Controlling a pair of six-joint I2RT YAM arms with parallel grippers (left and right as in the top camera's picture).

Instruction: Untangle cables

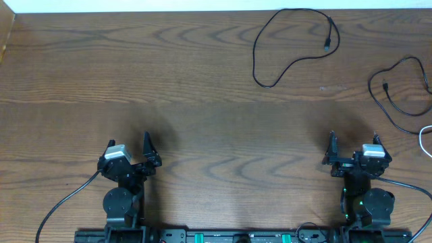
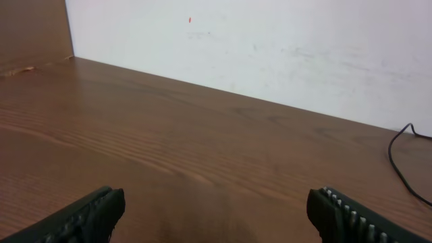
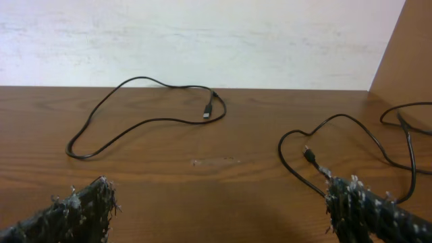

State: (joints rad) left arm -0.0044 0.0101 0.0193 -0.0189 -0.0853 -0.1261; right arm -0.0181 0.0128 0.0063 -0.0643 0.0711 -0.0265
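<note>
I am looking down at two arms parked at the near edge of a wooden table (image 1: 202, 101). The right gripper (image 1: 354, 140) is held well above the wood with its jaws spread wide and nothing between them. Its wrist camera shows the two ridged fingers at the bottom corners and bare table in the gap. The left gripper (image 1: 128, 142) sits far to the left of the right gripper, level with it, jaws just as wide and equally empty. Moving outward, one black cable (image 1: 255, 61) lies beyond the right gripper and somewhat to its left, near the far edge of the table. It forms a loose open loop, with a small plug end hanging down on the loop's right side. A second black cable (image 1: 371, 88) lies beyond the right gripper and to its right. It curls with a small plug inside the curl and runs off the right edge of the picture. The two black cables lie well apart, not touching each other. A white cable (image 1: 421, 140) shows as a short curve just right of the right gripper at the frame's edge; I cannot tell whether it crosses the second black cable there. Behind the table stands a white wall (image 2: 270, 40).
</note>
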